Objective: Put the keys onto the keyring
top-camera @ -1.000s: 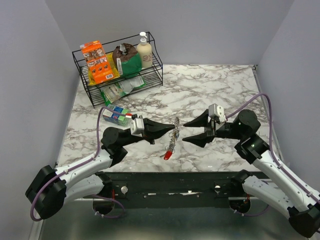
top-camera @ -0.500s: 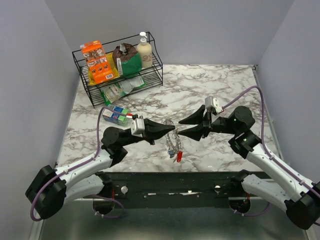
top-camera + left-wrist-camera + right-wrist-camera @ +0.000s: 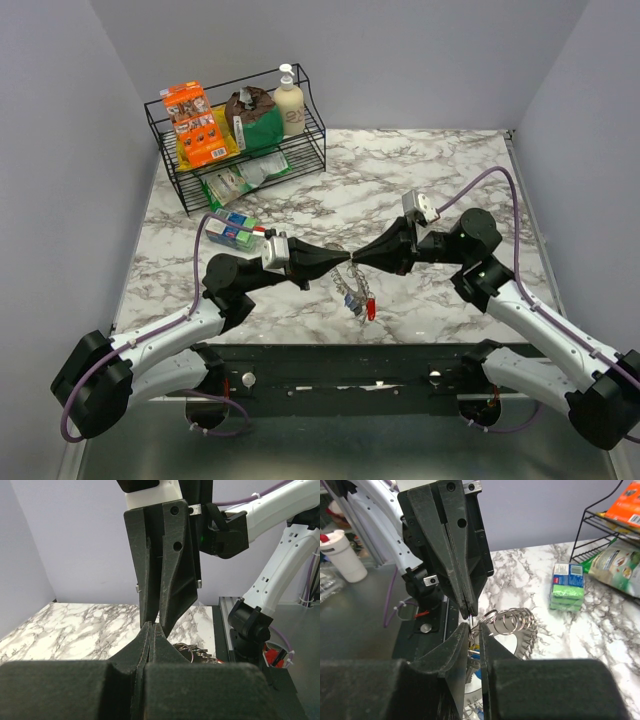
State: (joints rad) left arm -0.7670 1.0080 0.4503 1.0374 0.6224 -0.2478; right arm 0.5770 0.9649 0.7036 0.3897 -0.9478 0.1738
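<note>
My left gripper [image 3: 346, 258] is shut on the keyring [image 3: 352, 283], holding it up over the front middle of the marble table. The keys [image 3: 359, 300] hang in a bunch below it, a red head [image 3: 371, 312] lowest. My right gripper [image 3: 360, 260] meets the left one tip to tip. In the right wrist view its jaws [image 3: 479, 630] stand nearly together with the ring's wire between them, just under the left gripper [image 3: 469, 611]. Coiled silver loops of the keyring [image 3: 516, 621] stick out to the right, and a blue key head [image 3: 475, 675] shows low in the gap. In the left wrist view the left gripper [image 3: 151, 626] is pressed shut, with part of the keyring [image 3: 186, 649] behind it.
A black wire rack [image 3: 180, 190] with an orange box, a bag and a bottle stands at the back left. A small green and blue box [image 3: 233, 230] lies on the table behind the left arm. The dark base rail [image 3: 340, 365] runs along the near edge.
My right gripper has moved left to the left gripper's tip and its jaws have closed from wide apart. The hanging keys have swung a little to the right.
</note>
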